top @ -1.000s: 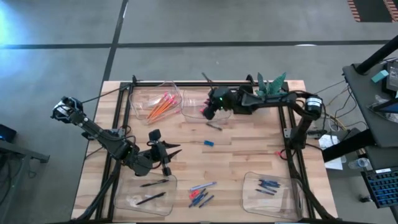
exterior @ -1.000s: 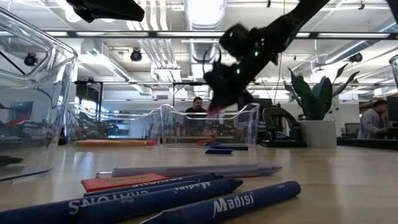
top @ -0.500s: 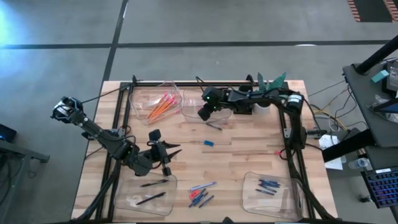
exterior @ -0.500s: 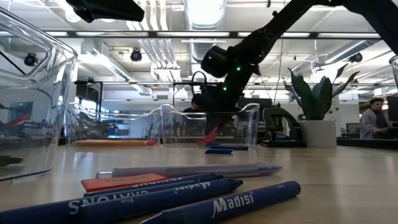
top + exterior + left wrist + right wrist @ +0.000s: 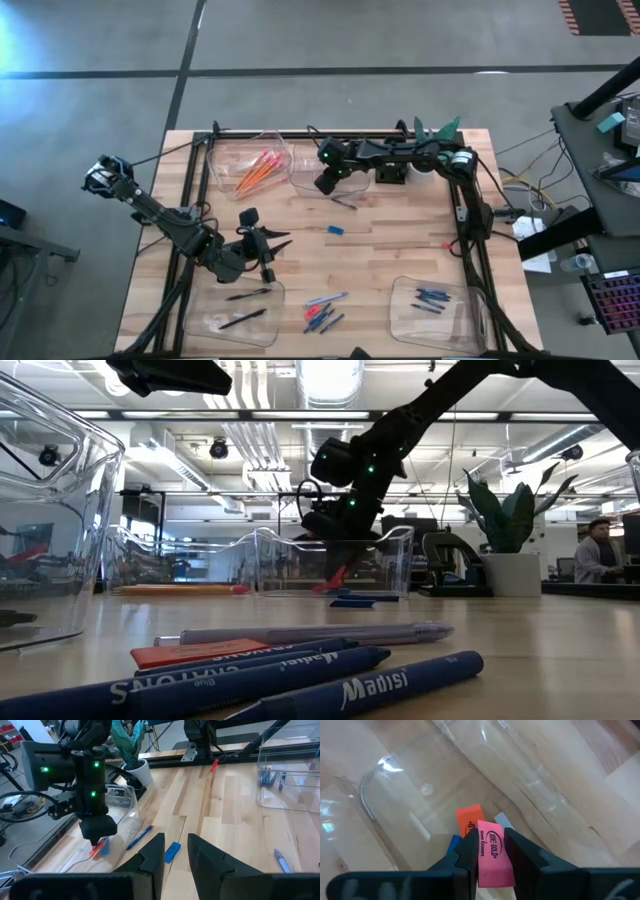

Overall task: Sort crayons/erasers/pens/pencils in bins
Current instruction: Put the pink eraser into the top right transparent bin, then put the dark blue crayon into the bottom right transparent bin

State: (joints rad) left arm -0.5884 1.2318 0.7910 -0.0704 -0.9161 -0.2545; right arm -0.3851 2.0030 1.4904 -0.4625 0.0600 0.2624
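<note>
Pinching pink eraser point(image 5: 491, 856) lengthwise between fingers: right claw point(image 5: 490, 851), above bin point(image 5: 395, 800).

Dark robot arm reaching down over a clear plastic bin on a wooden table.

The right gripper point(image 5: 338, 528) hangs above the far clear rectangular bin point(image 5: 335, 563). Close up lie blue crayons point(image 5: 345, 678), a flat orange-red eraser point(image 5: 200, 652) and a slim grey pen point(image 5: 318, 632).
</note>
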